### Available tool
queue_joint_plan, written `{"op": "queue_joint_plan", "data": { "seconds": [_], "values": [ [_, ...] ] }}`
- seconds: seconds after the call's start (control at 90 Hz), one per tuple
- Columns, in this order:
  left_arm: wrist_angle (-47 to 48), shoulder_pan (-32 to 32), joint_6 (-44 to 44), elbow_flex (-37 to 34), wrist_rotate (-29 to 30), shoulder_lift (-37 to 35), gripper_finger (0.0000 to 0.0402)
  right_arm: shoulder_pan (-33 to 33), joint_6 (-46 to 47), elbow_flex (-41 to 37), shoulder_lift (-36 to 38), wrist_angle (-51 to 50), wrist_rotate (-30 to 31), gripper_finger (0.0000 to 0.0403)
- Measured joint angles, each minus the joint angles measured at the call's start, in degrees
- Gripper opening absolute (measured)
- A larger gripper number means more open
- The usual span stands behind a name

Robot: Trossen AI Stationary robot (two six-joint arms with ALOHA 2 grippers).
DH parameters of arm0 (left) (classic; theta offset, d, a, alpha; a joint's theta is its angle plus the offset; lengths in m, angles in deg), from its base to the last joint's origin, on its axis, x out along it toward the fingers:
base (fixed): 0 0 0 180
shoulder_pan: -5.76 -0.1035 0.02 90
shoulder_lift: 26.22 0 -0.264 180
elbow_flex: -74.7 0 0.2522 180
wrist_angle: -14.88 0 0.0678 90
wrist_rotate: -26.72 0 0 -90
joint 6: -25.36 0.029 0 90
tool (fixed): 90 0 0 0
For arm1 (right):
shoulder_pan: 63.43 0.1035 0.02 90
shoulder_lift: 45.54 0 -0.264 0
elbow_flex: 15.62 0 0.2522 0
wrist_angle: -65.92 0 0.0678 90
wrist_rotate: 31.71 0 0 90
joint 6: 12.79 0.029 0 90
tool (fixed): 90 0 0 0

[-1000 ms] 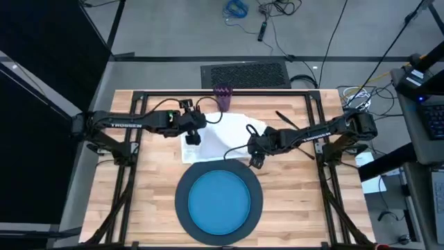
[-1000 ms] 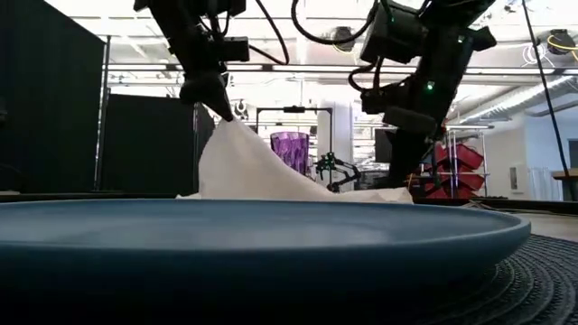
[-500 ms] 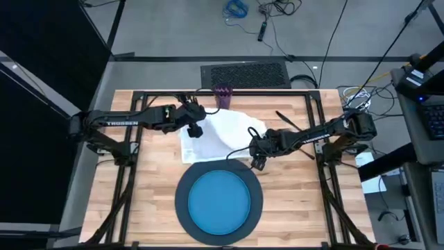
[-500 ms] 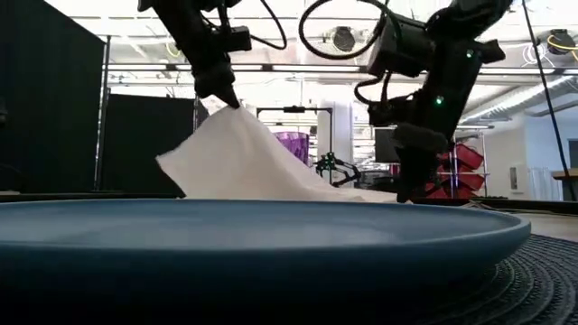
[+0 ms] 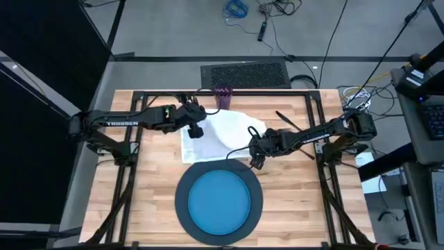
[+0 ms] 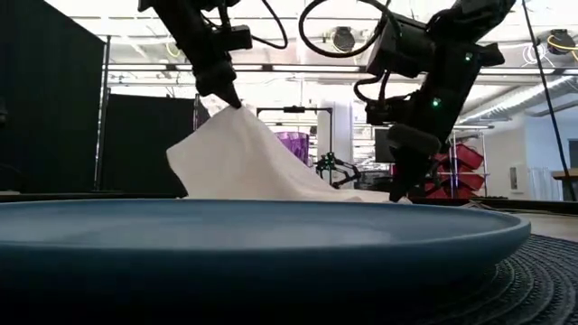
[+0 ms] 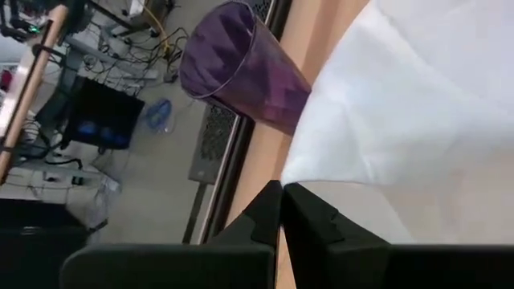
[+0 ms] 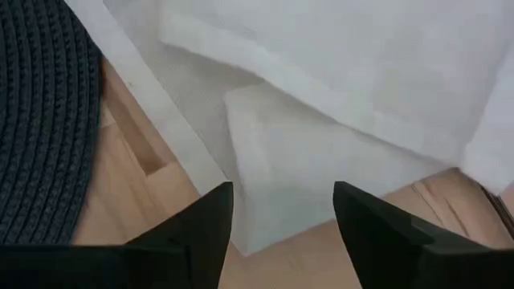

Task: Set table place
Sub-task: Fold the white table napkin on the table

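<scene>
The white cloth napkin [image 5: 220, 135] lay on the table [image 5: 149, 187] at about twelve o'clock from the blue plate [image 5: 220, 201], which sat on the dark grey charger [image 5: 182, 201]. The left gripper [image 5: 196, 130] pinched the napkin's ten-o'clock corner between closed fingers [image 7: 313, 221] and held it raised, so the cloth sloped down in the low view. The right gripper [image 5: 254, 159] hung just over the napkin's four-o'clock edge, fingers [image 8: 201, 233] spread wide around nothing. The purple cup [image 5: 223, 97] stood at twelve o'clock beyond the napkin, close to it.
</scene>
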Motion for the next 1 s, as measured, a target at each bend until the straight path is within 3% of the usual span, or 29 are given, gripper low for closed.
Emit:
{"op": "queue_joint_plan", "data": {
  "seconds": [0.244,0.478,0.8,1.0],
  "values": [
    [0.07,0.00,0.00,0.00,-0.04,0.00,0.0000,-0.01,0.81,0.00,-1.27,0.16,-0.13,0.0123],
    [1.35,0.00,0.02,0.00,-0.04,0.02,0.0000,0.01,1.56,0.00,-1.83,-0.04,2.72,0.0010],
    [4.69,0.00,-0.97,0.00,-0.01,0.04,0.0000,1.91,12.81,0.00,-1.58,-7.71,3.13,0.0001],
    [4.48,0.00,-0.98,0.00,-0.02,0.04,0.0000,6.78,22.86,0.00,-0.73,-11.83,9.00,0.0000]
  ]
}}
